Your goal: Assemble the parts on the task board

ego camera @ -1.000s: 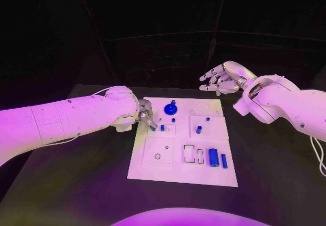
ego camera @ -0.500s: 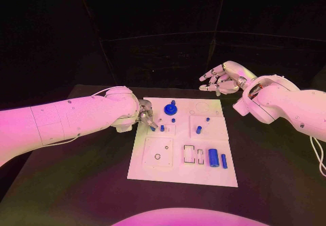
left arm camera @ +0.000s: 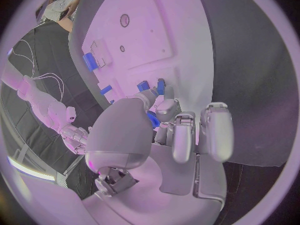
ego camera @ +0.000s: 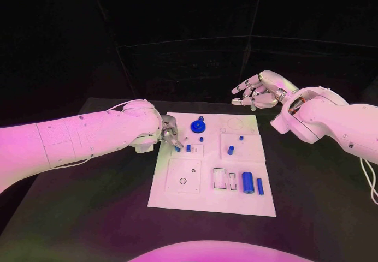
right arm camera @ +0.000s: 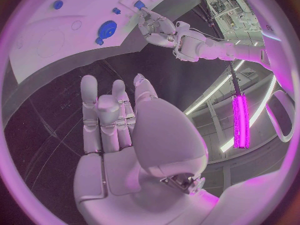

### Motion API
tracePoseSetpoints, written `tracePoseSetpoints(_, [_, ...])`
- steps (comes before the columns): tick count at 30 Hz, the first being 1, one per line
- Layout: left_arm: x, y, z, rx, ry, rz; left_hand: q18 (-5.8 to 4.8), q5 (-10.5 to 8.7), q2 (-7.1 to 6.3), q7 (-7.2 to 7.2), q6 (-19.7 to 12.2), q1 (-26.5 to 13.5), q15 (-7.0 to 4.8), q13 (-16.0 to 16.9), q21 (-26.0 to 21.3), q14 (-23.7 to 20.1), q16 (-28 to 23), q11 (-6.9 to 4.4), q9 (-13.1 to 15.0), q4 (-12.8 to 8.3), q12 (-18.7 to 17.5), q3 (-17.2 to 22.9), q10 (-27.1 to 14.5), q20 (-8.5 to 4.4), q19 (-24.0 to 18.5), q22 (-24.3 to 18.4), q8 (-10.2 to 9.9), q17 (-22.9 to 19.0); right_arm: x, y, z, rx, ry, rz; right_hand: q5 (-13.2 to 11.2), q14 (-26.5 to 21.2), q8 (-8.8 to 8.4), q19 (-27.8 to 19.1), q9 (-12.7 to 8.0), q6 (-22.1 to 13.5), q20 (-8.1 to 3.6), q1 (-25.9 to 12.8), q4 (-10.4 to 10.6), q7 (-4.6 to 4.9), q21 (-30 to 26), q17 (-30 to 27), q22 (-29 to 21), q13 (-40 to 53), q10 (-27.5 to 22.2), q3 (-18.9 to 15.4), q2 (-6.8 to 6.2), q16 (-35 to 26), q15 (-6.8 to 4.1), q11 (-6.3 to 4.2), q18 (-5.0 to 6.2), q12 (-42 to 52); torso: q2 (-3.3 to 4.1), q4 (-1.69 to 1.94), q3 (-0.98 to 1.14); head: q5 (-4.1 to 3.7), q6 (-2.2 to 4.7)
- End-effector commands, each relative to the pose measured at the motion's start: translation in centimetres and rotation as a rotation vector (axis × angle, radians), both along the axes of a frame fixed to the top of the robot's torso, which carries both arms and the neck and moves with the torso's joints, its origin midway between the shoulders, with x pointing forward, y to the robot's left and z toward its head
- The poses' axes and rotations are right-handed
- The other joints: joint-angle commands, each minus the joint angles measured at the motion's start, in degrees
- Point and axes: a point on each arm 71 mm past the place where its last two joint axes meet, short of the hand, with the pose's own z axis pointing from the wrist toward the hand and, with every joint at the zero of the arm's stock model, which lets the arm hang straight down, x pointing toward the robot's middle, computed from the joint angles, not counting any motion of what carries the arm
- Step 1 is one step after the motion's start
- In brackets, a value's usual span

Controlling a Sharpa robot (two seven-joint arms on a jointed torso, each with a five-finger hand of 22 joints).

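The white task board (ego camera: 236, 203) lies mid-table. On it are a blue gear (ego camera: 198, 127), short blue pegs (ego camera: 231, 150), a thick blue cylinder (ego camera: 247, 182) and a slim blue bar (ego camera: 260, 186). My left hand (ego camera: 167, 136) hovers at the board's left edge and pinches a small blue peg (left arm camera: 152, 120) between thumb and fingers, close to another peg (ego camera: 187, 148) standing in the board. The right wrist view shows that left hand (right arm camera: 159, 27) with the blue peg (right arm camera: 139, 5) at its fingertips. My right hand (ego camera: 258, 90) is raised beyond the board's far right corner, fingers partly curled, holding nothing.
The black table (ego camera: 94, 207) surrounds the board on all sides. Near the board's front are a square plate with a small hole (ego camera: 183, 180) and white rectangular recesses (ego camera: 219, 178). A round outline (ego camera: 235, 124) marks the far right corner.
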Motion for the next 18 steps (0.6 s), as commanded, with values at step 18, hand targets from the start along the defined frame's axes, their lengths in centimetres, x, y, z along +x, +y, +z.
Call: tracePoseSetpoints(18, [-0.48,-0.33,-0.36,0.008,0.018,-0.020,-0.42,0.27,-0.08,-0.93,0.93,0.90,-0.47,0.36,0.57,6.05,0.18,-0.15,0.18,-1.86,0.57,1.21,0.76,-0.52,1.86,4.62,0.33,15.09,-0.01,0.09,0.18,0.005,-0.006,0.008,0.18,0.19,0.19,0.43,0.07,-0.23,-0.10,0.49,0.13,-0.04,-0.20,-0.06,-0.07,-0.08,0.04,-0.17,0.24,-0.15,-0.14,-0.07,0.83,-0.20,0.02,-0.01,-0.04,0.00,-0.15])
